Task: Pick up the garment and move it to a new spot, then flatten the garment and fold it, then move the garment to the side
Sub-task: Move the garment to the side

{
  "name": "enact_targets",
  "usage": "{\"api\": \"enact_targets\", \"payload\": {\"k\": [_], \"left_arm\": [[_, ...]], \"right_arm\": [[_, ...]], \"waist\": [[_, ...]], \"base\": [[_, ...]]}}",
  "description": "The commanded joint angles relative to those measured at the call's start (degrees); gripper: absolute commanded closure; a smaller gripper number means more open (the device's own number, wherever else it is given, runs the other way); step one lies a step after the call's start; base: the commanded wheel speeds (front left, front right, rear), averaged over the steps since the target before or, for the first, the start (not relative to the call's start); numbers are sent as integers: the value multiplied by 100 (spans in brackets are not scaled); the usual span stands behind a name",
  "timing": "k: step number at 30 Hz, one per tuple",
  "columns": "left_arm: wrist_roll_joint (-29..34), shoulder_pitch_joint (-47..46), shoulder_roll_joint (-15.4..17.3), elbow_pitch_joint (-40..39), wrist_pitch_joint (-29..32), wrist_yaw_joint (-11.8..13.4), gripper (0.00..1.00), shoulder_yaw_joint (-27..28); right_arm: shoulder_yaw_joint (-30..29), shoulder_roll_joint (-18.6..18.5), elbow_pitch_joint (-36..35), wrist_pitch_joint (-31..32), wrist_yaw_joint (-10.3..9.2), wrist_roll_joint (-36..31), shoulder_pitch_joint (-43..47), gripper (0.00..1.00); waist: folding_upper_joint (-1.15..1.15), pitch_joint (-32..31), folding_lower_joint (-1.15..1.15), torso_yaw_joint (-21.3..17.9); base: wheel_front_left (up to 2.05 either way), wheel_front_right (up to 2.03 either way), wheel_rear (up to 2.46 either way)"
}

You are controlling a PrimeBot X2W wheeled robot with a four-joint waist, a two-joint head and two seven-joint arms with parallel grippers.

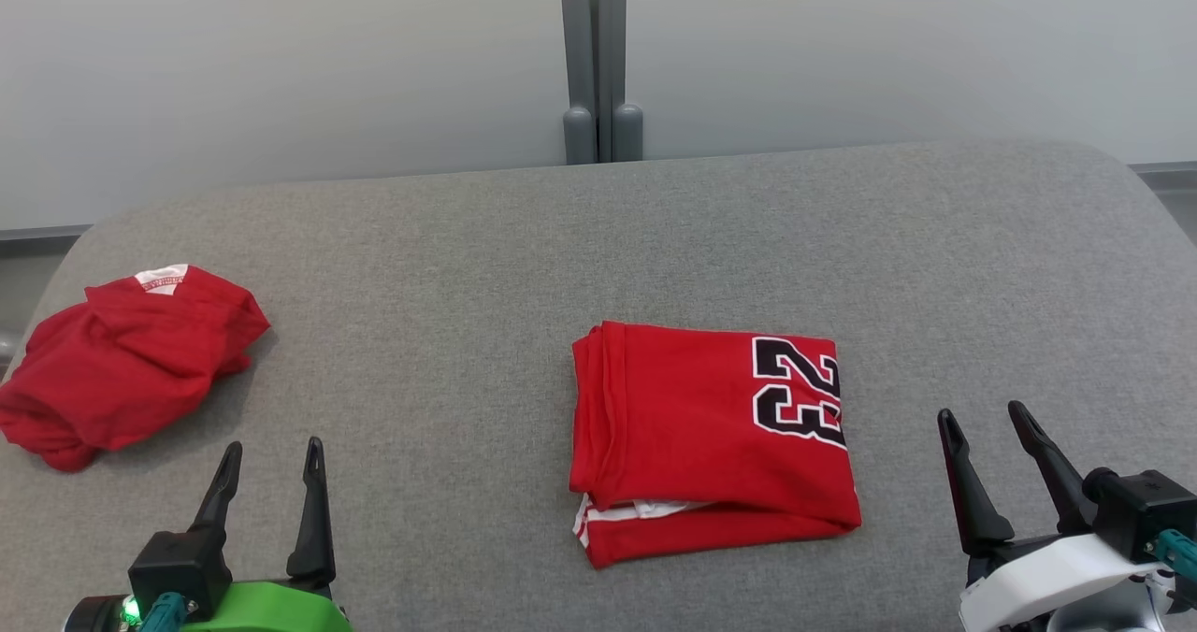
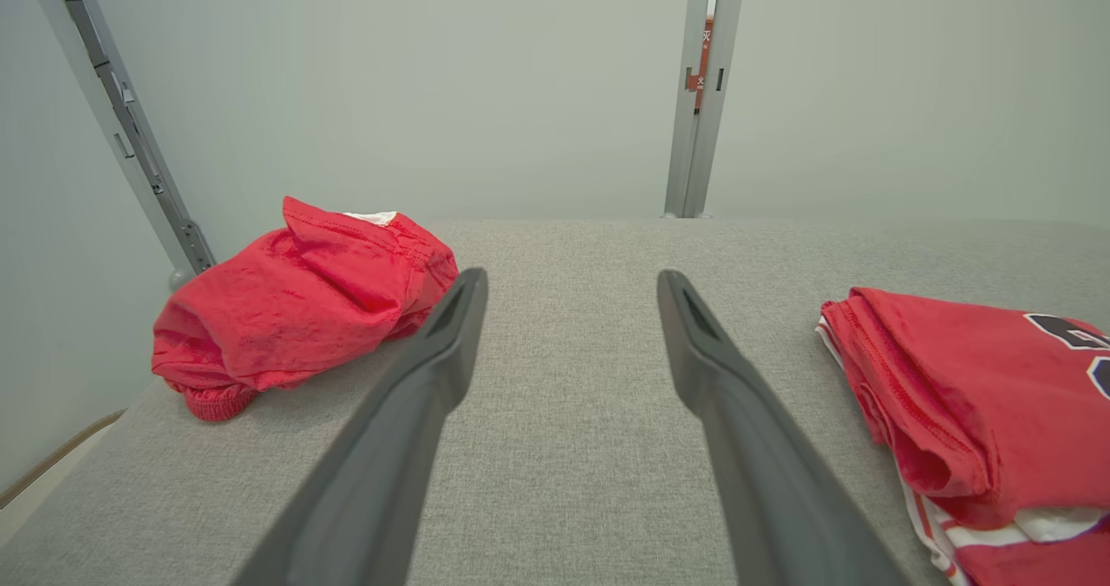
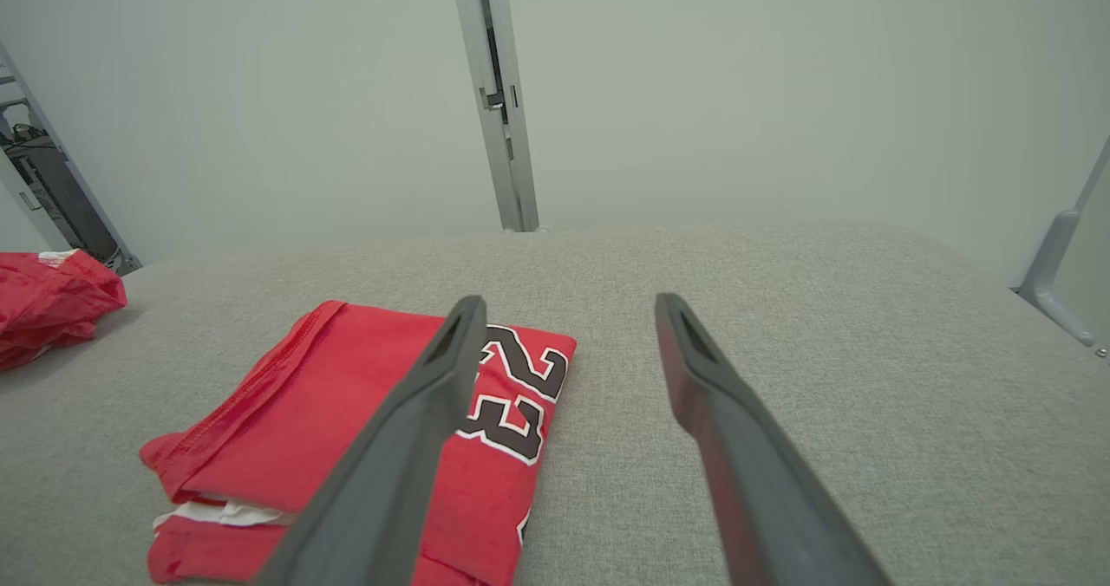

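Head view, and straight to the folded red jersey [image 1: 711, 440]: lies neat at the centre of the grey padded surface [image 1: 598, 239], number 23 facing up, white trim peeking out at the near edge. Over to the left gripper [image 1: 273, 445]: hovers at lower left, fingers spread wide, nothing between them, well apart from the jersey. Same for the right gripper [image 1: 980, 410]: spread wide, empty, near the jersey's right side. Far left, a crumpled red garment [image 1: 126, 366], bunched near the surface's edge.
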Motion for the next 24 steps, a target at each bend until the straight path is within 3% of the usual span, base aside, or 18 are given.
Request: {"api": "enact_targets", "payload": {"k": [1, 24], "left_arm": [[-9, 58, 35, -26, -1, 31, 0, -9], [-47, 43, 96, 70, -101, 135, 0, -71]], "right_arm": [[-17, -8, 3, 6, -6, -3, 50, 0], [11, -117, 238, -15, -6, 15, -251, 0]], "waist": [[0, -2, 0, 0], [0, 17, 0, 23]], "base": [[0, 0, 0], [0, 0, 0]]}}
